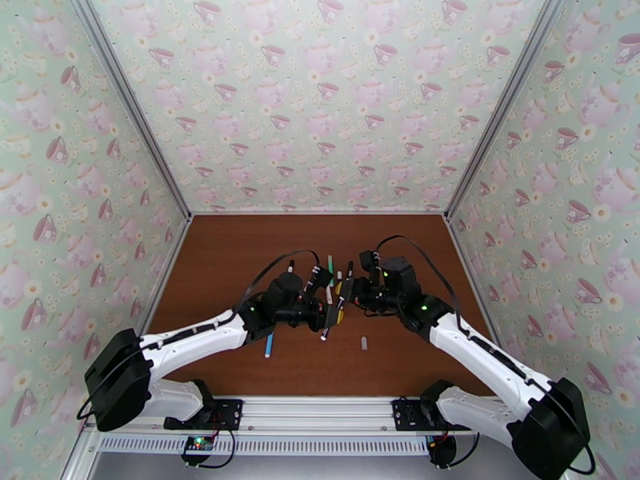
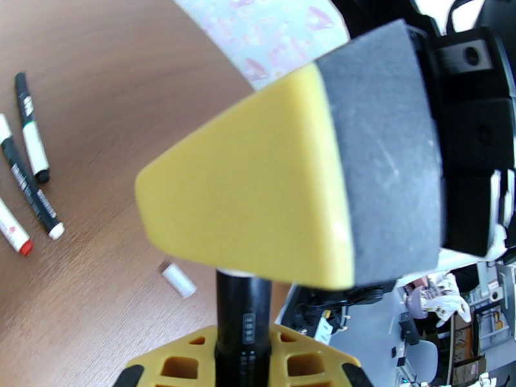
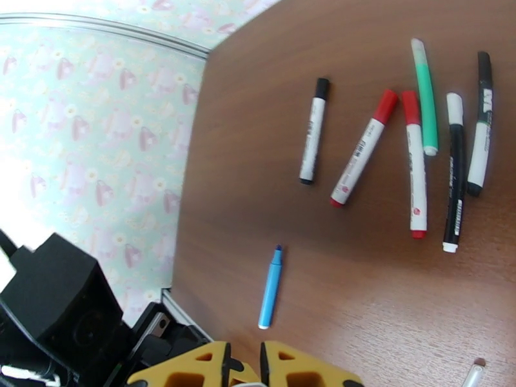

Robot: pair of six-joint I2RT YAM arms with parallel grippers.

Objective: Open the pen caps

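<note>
Left pincer [image 2: 242, 346]: clenched hard on a black pen [image 2: 242, 304], barrel standing straight up out of the grip.
Right pincer [image 3: 244, 367]: clamped too, yellow-and-grey pad [image 2: 271, 188] pressed over that same pen's upper end (cap probably under there, hidden by the pad).
Meeting point: tips together, mid-way across the brown table [image 1: 224, 258].
Loose cap [image 1: 364, 343]: white, flat on the wood, just right of the pincers.
Blue pen [image 3: 271, 295]: lying alone, apart from the rest.
Green pen [image 3: 426, 95]: flat among the red-capped and black-and-white ones, none touched.
</note>
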